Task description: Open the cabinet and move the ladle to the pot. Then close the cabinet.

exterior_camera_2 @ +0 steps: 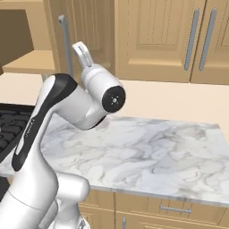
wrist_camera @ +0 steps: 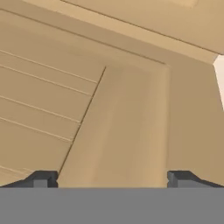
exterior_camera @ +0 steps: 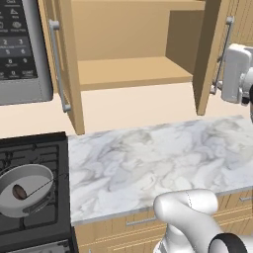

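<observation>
Ladle (exterior_camera: 27, 190) lies in pot (exterior_camera: 25, 189) on the stove (exterior_camera: 34, 148), left of the bench (exterior_camera: 158, 153). Cabinet (exterior_camera: 131, 71), doors open, hangs above the bench's rear edge; microwave (exterior_camera: 20, 49) to its left.

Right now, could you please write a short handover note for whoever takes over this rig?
Gripper: open, empty, facing the panelled front of the right door at close range.
Cabinet: both doors open, shelf bare.
Ladle: in the pot on the stove, bowl down inside.
Done: cabinet opened, ladle moved.
Left: close both doors.
</observation>
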Robot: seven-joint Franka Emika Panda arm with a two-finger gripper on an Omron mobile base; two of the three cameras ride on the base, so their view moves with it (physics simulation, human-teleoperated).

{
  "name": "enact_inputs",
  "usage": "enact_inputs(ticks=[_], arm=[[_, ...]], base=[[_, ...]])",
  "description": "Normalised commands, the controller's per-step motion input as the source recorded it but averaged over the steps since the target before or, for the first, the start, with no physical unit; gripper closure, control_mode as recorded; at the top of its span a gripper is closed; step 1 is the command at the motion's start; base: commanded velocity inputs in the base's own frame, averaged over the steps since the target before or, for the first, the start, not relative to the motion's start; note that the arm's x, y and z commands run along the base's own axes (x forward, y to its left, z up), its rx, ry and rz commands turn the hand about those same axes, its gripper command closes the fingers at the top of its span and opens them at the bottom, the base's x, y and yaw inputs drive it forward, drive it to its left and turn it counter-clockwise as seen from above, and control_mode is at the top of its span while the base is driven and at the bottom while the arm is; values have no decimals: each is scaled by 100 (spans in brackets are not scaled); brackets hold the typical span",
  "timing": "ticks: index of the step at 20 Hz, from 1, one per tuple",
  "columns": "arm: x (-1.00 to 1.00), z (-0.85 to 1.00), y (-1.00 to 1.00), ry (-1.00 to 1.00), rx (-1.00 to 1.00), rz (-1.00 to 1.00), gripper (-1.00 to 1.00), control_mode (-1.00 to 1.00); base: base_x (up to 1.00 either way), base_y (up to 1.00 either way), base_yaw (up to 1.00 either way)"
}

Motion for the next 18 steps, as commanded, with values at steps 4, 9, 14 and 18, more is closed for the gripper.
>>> enact_inputs(ticks=[4,9,14,18], arm=[[65,0,50,0,8,0,-100,-100],[82,0,44,0,7,0,-100,-100],[77,0,35,0,6,0,-100,-100],[76,0,31,0,4,0,-100,-100]], base=[[0,0,0],[0,0,0],[0,0,0],[0,0,0]])
